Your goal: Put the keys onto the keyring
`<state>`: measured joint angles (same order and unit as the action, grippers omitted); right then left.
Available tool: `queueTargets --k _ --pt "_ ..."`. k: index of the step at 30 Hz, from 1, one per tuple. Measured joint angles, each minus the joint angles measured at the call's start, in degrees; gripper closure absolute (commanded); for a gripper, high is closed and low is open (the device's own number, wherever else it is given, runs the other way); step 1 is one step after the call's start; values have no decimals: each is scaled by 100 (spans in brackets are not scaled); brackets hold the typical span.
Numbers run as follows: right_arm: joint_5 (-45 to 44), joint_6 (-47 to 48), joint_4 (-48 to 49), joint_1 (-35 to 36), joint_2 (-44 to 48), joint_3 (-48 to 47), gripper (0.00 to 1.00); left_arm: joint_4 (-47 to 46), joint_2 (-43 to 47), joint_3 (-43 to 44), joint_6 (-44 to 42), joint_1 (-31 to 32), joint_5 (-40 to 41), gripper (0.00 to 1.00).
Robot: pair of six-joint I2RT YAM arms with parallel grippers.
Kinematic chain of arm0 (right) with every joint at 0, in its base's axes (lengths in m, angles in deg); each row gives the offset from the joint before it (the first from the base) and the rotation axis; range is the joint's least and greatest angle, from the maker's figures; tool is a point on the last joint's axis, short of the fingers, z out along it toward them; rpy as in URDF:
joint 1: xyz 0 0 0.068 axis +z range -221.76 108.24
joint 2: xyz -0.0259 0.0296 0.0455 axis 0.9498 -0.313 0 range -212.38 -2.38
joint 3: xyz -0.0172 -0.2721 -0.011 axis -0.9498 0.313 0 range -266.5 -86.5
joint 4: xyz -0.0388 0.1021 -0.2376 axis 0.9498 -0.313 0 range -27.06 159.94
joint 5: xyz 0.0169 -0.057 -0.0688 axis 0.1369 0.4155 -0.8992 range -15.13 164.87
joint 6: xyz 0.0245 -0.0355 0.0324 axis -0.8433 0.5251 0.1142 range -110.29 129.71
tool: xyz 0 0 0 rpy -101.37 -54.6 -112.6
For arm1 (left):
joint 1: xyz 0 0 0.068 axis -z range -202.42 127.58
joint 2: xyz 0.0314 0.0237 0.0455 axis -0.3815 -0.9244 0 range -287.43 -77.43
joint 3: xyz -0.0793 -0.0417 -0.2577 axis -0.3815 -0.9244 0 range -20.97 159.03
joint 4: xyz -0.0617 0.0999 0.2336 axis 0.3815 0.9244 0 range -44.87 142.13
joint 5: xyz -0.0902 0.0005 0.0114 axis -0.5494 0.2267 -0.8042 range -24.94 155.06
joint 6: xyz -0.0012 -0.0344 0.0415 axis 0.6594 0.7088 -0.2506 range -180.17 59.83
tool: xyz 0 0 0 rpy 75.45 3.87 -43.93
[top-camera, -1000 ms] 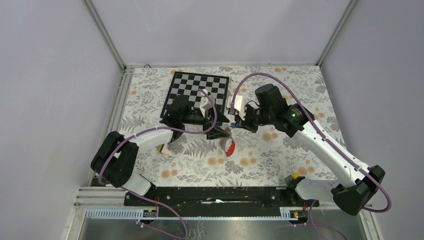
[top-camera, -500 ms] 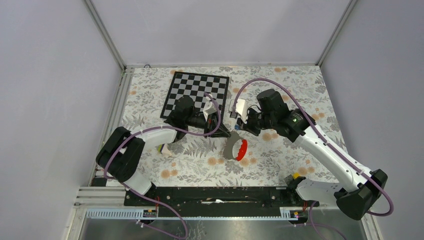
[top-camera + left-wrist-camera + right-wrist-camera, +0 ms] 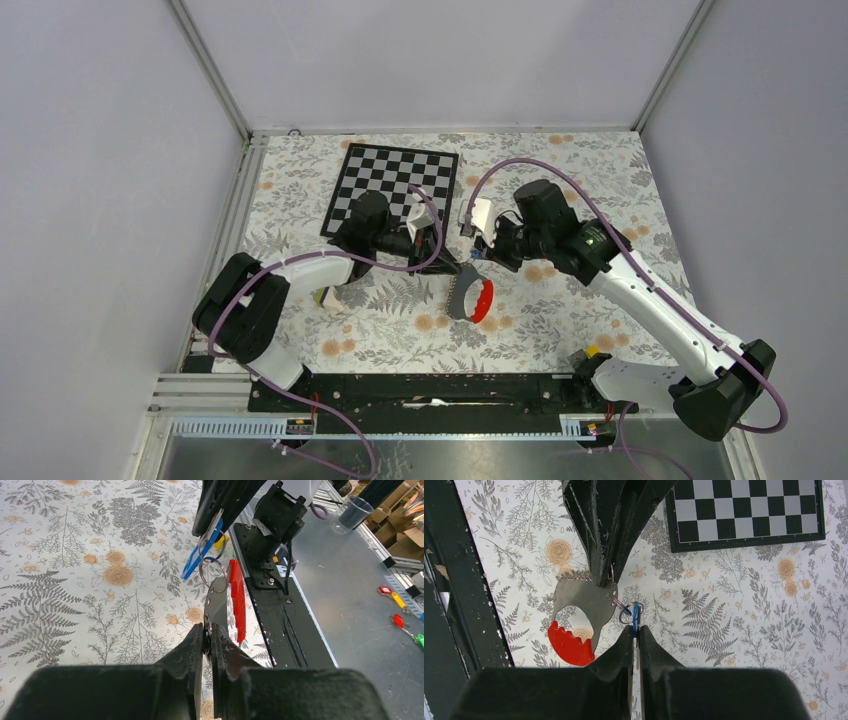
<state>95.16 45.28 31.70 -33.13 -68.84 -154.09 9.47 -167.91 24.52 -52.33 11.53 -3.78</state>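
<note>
The keyring, a stiff grey metal tool with a red grip, is held well above the floral mat. My left gripper is shut on its grey toothed edge. In the left wrist view the pinched grey part rises from the left gripper, with the red part beside it. My right gripper is shut on the keys' blue tag, edge-on at the right gripper. Thin metal rings link the blue tag and the grey end. The key itself is hidden.
A chessboard lies on the mat behind both grippers. A yellow-purple-white wedge sits under the left arm. The black base rail runs along the near edge, with a metal bench and small hand tools beyond it.
My left gripper has closed on the keyring's grey edge. The keyring has turned, showing its grey face. The right gripper shifted slightly right, still shut on the blue tag.
</note>
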Motion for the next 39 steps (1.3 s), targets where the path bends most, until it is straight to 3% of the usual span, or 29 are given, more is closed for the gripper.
queueTargets --k 4,11,21,25,39 --pt "-133 50 114 0 4 140 100 444 0 101 -350 0 116 85" --pt "-468 127 542 0 116 1178 100 1493 -48 170 -1073 0 481 92" --pt "-837 4 1322 22 332 2159 100 1480 -741 175 -984 68 699 92" --pt "-1086 -111 1550 28 205 2358 100 1412 -992 304 -870 66 822 85" --pt "-2107 -103 1937 28 -522 2636 100 2304 -1792 1163 -807 42 1252 41"
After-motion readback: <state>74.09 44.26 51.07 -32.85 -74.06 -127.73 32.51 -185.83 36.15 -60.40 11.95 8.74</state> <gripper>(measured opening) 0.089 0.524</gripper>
